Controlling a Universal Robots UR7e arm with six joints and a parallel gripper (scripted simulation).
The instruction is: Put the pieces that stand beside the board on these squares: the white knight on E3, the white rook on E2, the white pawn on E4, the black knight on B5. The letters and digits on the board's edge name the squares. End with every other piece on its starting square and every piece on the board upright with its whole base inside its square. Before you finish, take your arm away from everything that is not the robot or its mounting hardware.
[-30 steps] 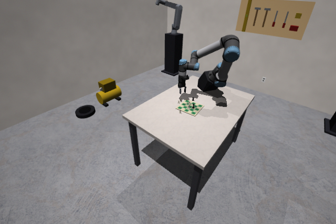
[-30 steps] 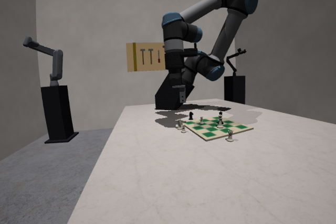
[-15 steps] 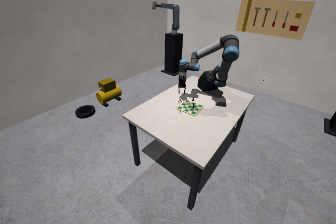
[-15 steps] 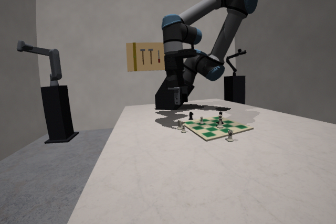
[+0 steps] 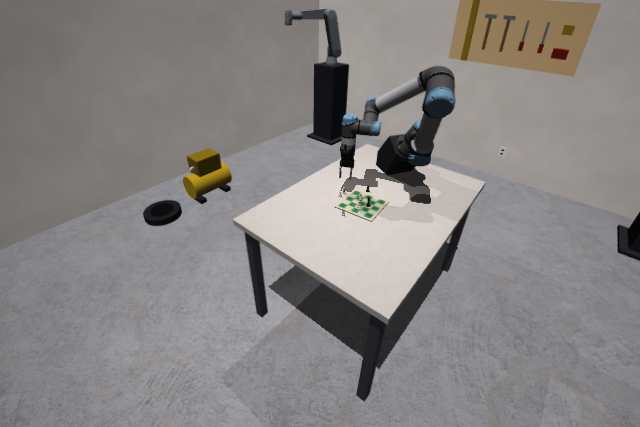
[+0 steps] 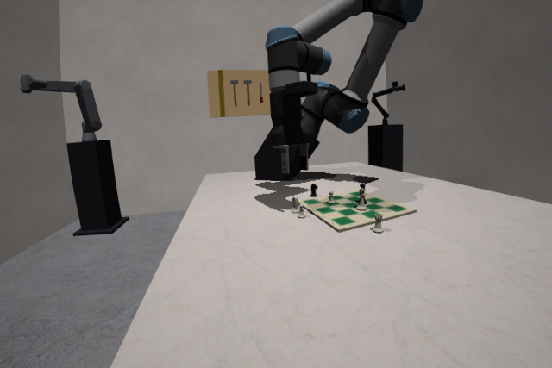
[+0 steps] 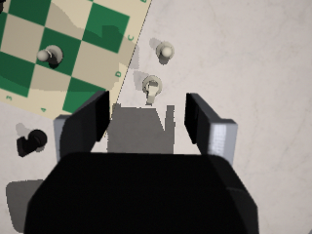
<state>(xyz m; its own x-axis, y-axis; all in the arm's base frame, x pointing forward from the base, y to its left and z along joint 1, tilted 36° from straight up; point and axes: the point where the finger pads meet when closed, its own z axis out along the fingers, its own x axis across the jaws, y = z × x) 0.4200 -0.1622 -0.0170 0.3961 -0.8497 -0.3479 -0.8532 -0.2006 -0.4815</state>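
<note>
The green and cream chessboard [image 6: 356, 210] lies on the table; it also shows in the wrist view [image 7: 58, 44]. Beside its lettered edge stand the white knight [image 7: 152, 88] and the white pawn [image 7: 166, 50]; both also show in the exterior view, the knight [image 6: 294, 204] and the pawn [image 6: 301, 211]. The black knight [image 7: 31, 141] stands off the board near a corner. The white rook [image 6: 378, 223] stands off the near edge. My gripper [image 7: 147, 107] is open and empty, hovering above the table, with the white knight just beyond the gap between the fingers.
On the board stand a white piece [image 7: 50, 56], a tall black piece [image 6: 361, 190] and a white piece [image 6: 360, 204] in front of it. The arm's black base [image 5: 395, 153] sits at the table's back. The gripper's shadow falls on the table beside the board.
</note>
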